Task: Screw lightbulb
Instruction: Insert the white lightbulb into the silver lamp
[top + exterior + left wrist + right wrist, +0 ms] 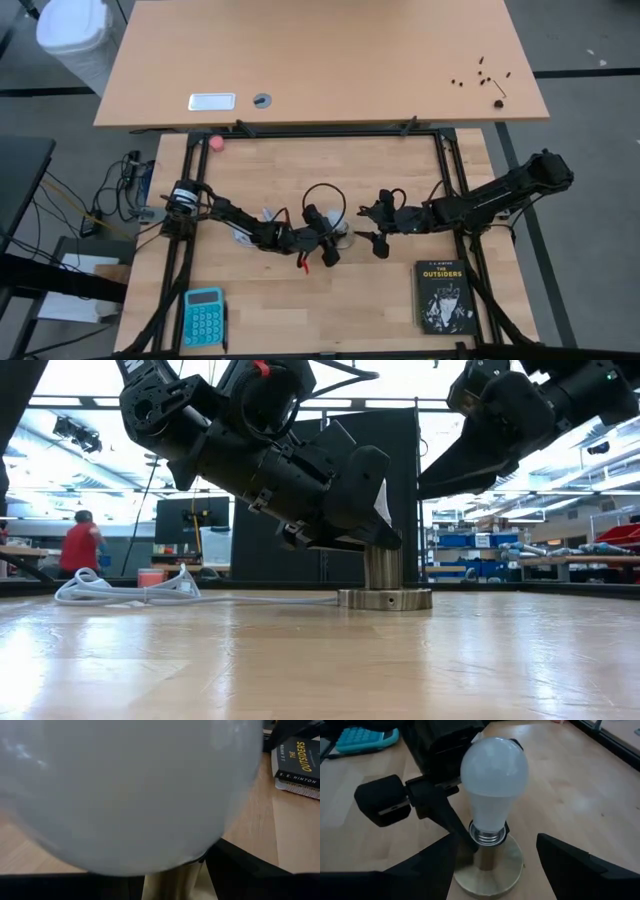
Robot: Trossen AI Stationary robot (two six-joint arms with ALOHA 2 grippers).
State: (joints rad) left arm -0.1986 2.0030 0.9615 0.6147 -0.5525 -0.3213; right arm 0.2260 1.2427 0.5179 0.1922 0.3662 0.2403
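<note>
Item: work table point(300, 320), wooden, framed by dark rails.
- Near edge: blue calculator point(204, 316) at the left corner, paperback book point(443, 296) at the right; bare wood lies between them, and more open wood beyond the arms up to the far rail.
- Centre: lightbulb point(492, 785), white, standing upright on the round metal socket point(490, 870). Long axis vertical, globe up, screw base down in the socket collar.
- Left gripper point(330, 245): at the bulb, fingers point(447, 820) narrowly apart and reaching in at the screw base; whether they actually clamp it cannot be told.
- Right gripper point(380, 225): just beside the socket on the other side, fingers partly open, holding nothing.
- White cord point(130, 592): runs from the socket across the table.
- Far: small pink ball point(216, 143) by the back rail.
</note>
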